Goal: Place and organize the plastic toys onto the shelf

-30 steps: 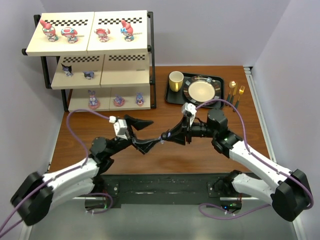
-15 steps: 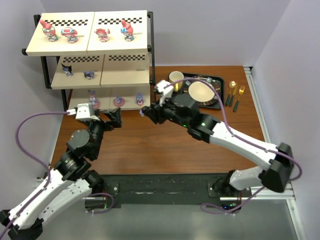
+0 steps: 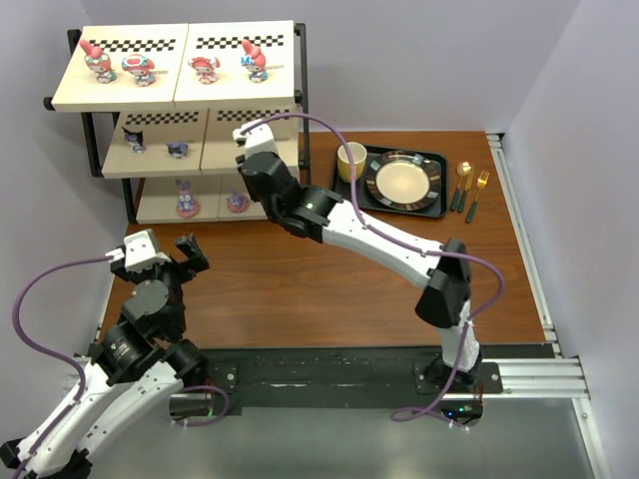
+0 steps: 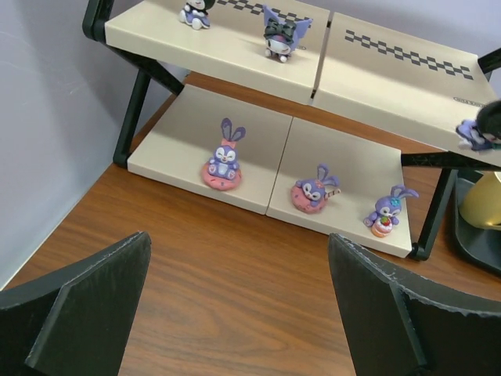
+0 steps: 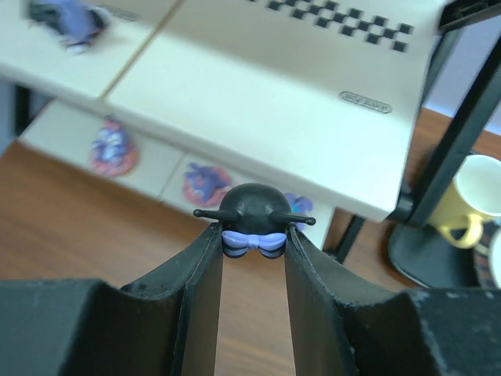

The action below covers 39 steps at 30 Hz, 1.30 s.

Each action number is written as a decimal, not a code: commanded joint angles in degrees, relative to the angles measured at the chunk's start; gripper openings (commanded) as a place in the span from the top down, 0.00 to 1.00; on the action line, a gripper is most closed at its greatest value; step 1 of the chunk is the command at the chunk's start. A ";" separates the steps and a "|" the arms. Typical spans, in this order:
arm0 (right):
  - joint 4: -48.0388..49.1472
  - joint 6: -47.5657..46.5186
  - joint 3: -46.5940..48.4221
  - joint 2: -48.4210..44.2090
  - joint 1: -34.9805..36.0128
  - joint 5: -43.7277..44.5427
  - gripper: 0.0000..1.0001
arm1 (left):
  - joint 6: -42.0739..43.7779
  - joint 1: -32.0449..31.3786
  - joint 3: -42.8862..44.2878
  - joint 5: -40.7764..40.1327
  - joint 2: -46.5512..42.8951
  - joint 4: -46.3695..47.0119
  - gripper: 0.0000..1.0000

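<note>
My right gripper [image 3: 250, 148] [image 5: 254, 232] is shut on a dark toy [image 5: 254, 210] with a purple bow, which hangs in front of the right board of the shelf's [image 3: 222, 92] [image 5: 258, 102] middle tier. Several pink and red toys [image 3: 205, 70] stand on the top tier. Two dark ones [image 3: 134, 139] [image 4: 282, 35] stand on the middle left board. Three purple bunnies [image 4: 223, 157] [image 4: 315, 189] [image 4: 387, 211] are on the bottom tier. My left gripper [image 3: 158, 257] [image 4: 239, 239] is open and holds nothing, high over the table in front of the shelf's left end.
A yellow mug [image 3: 350, 162] [image 5: 477, 200] stands just right of the shelf's black post. It is on a black tray [image 3: 347, 195] with a plate, beside gold cutlery [image 3: 469, 185]. Purple walls close in the left, back and right sides.
My right arm has reached from the table's middle up to the shelf's middle tier, carrying the dark toy. My left arm has drawn back to the left, still open.
</note>
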 commanded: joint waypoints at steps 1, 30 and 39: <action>-4.78 -0.10 12.03 5.22 -0.13 10.09 1.00 | 1.72 0.58 -0.27 -2.32 0.03 0.42 0.00; -0.05 6.23 17.67 12.79 -5.67 8.07 1.00 | 4.36 4.19 -1.50 3.21 0.20 2.79 0.00; 1.98 5.97 17.14 13.49 -6.11 7.72 0.77 | 4.54 4.54 -1.67 4.01 0.38 2.79 0.00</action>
